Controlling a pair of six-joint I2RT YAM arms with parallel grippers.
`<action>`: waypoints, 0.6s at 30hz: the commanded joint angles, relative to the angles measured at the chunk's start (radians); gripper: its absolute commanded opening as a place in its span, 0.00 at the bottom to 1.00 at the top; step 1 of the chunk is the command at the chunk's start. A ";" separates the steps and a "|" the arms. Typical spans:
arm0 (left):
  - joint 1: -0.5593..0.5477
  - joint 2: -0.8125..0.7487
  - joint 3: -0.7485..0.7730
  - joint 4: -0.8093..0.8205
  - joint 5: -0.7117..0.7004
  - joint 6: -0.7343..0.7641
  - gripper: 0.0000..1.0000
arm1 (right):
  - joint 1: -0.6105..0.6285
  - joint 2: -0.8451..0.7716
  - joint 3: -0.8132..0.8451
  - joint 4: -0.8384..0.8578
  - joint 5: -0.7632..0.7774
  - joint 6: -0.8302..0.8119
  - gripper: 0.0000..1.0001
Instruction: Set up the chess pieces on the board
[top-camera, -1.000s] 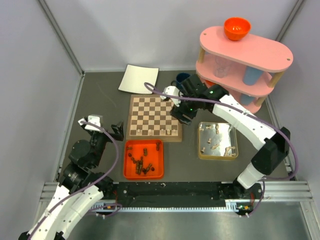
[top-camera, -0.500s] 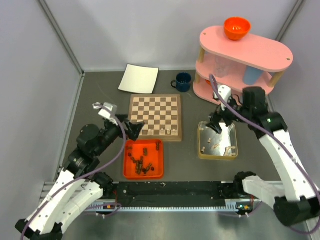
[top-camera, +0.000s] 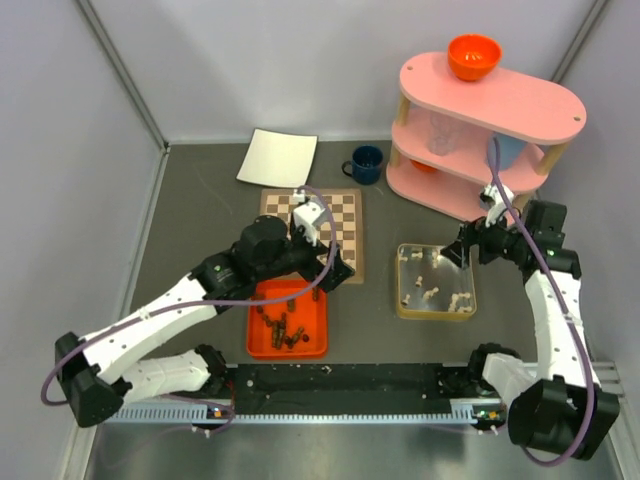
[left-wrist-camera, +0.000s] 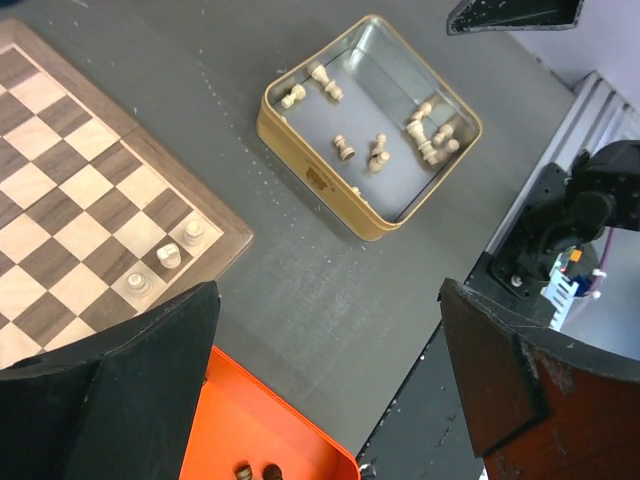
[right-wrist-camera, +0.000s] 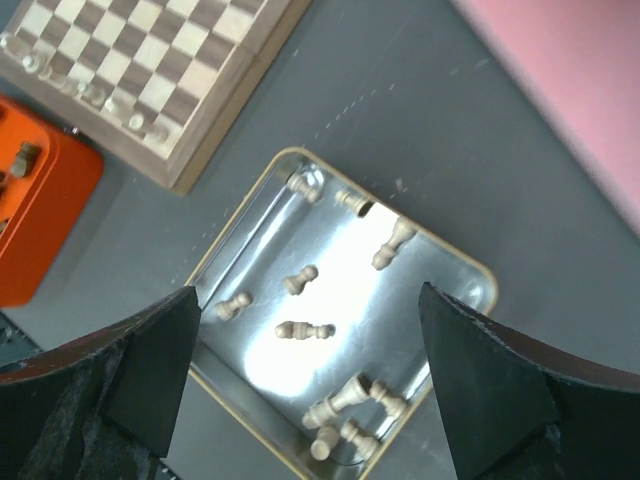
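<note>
Top external view: the left gripper (top-camera: 335, 272), jaws apart and empty, hangs over the near right corner of the board (top-camera: 345, 215). The right gripper (right-wrist-camera: 307, 295), jaws also apart, hangs above pale chess pieces (right-wrist-camera: 305, 330) lying in the tin (right-wrist-camera: 236, 218).
</note>
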 joint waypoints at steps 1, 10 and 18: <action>-0.044 0.086 0.064 0.004 -0.082 0.022 0.96 | -0.009 0.043 -0.018 -0.015 -0.076 -0.068 0.87; -0.052 0.067 -0.008 0.045 -0.201 0.099 0.96 | 0.181 0.190 -0.029 -0.101 0.153 -0.283 0.66; -0.052 -0.110 -0.157 0.092 -0.331 0.133 0.99 | 0.325 0.221 -0.061 -0.118 0.202 -0.513 0.58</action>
